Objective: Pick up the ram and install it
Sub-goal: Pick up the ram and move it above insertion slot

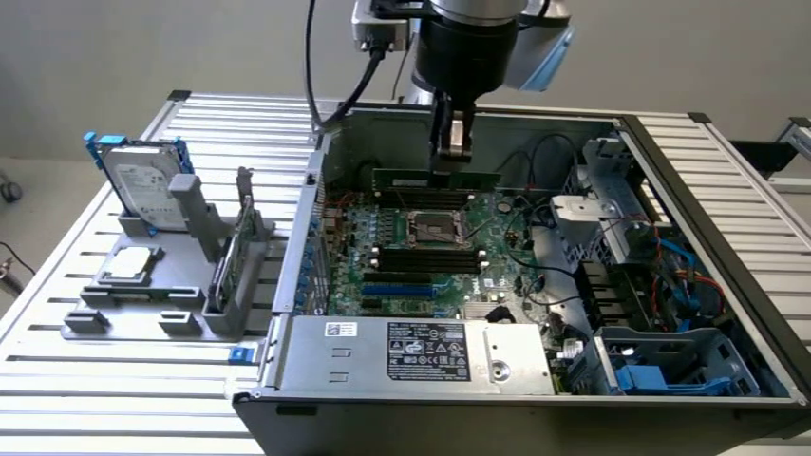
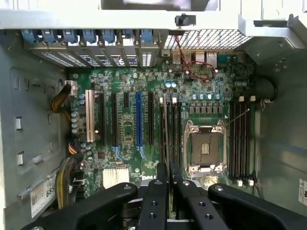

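The gripper is clamped on the ram, which hangs level beneath it, edge-down over the motherboard.

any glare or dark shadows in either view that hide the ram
Exterior view: even light, no glare, the ram in the end effector stands out against the shaded case wall. Wrist view: case rim washed out bright, end effector dark.

In the case the ram hangs over the motherboard; a hard drive stands outside it.
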Robot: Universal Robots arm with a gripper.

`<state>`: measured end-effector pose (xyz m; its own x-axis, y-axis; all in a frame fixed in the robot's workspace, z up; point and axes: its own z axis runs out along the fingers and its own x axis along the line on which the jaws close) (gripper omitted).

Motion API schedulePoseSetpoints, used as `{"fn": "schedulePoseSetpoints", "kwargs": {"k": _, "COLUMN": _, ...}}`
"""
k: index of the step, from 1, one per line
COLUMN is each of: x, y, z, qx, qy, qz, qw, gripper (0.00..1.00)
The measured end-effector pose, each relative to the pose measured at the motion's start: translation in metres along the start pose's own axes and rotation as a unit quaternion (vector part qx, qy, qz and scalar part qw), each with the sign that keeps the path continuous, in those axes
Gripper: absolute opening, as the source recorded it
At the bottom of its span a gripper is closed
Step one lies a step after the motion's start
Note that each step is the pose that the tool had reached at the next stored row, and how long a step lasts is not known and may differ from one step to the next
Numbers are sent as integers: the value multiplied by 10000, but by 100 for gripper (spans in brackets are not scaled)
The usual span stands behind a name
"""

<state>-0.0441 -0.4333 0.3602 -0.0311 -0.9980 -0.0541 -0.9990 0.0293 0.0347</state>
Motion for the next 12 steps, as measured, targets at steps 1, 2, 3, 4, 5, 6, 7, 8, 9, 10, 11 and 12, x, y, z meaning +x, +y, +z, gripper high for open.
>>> {"fn": "schedulePoseSetpoints", "kwargs": {"k": 1, "x": -1, "y": -5, "z": 16, "qx": 1, "qy": 0, "qz": 28, "qw": 10000, "gripper": 14}}
{"fn": "schedulePoseSetpoints", "kwargs": {"k": 2, "x": -1, "y": -9, "z": 35, "qx": 2, "qy": -1, "qz": 63, "qw": 10000, "gripper": 14}}
{"fn": "schedulePoseSetpoints", "kwargs": {"k": 3, "x": -1, "y": -14, "z": 53, "qx": 4, "qy": -2, "qz": 100, "qw": 10000, "gripper": 14}}
{"fn": "schedulePoseSetpoints", "kwargs": {"k": 4, "x": -1, "y": -18, "z": 71, "qx": 6, "qy": -4, "qz": 137, "qw": 9999, "gripper": 14}}
{"fn": "schedulePoseSetpoints", "kwargs": {"k": 5, "x": -1, "y": -23, "z": 90, "qx": 8, "qy": -5, "qz": 174, "qw": 9998, "gripper": 14}}
{"fn": "schedulePoseSetpoints", "kwargs": {"k": 6, "x": -2, "y": -26, "z": 108, "qx": 10, "qy": -7, "qz": 204, "qw": 9998, "gripper": 14}}
{"fn": "schedulePoseSetpoints", "kwargs": {"k": 7, "x": -7, "y": -28, "z": 126, "qx": 11, "qy": -7, "qz": 226, "qw": 9997, "gripper": 14}}
{"fn": "schedulePoseSetpoints", "kwargs": {"k": 8, "x": -16, "y": -30, "z": 144, "qx": 11, "qy": -7, "qz": 237, "qw": 9997, "gripper": 14}}
{"fn": "schedulePoseSetpoints", "kwargs": {"k": 9, "x": -30, "y": -31, "z": 163, "qx": 11, "qy": -7, "qz": 243, "qw": 9997, "gripper": 14}}
{"fn": "schedulePoseSetpoints", "kwargs": {"k": 10, "x": -53, "y": -31, "z": 183, "qx": 12, "qy": -8, "qz": 245, "qw": 9997, "gripper": 14}}
{"fn": "schedulePoseSetpoints", "kwargs": {"k": 11, "x": -78, "y": -31, "z": 202, "qx": 12, "qy": -7, "qz": 245, "qw": 9997, "gripper": 14}}
{"fn": "schedulePoseSetpoints", "kwargs": {"k": 12, "x": -104, "y": -31, "z": 223, "qx": 12, "qy": -7, "qz": 245, "qw": 9997, "gripper": 14}}
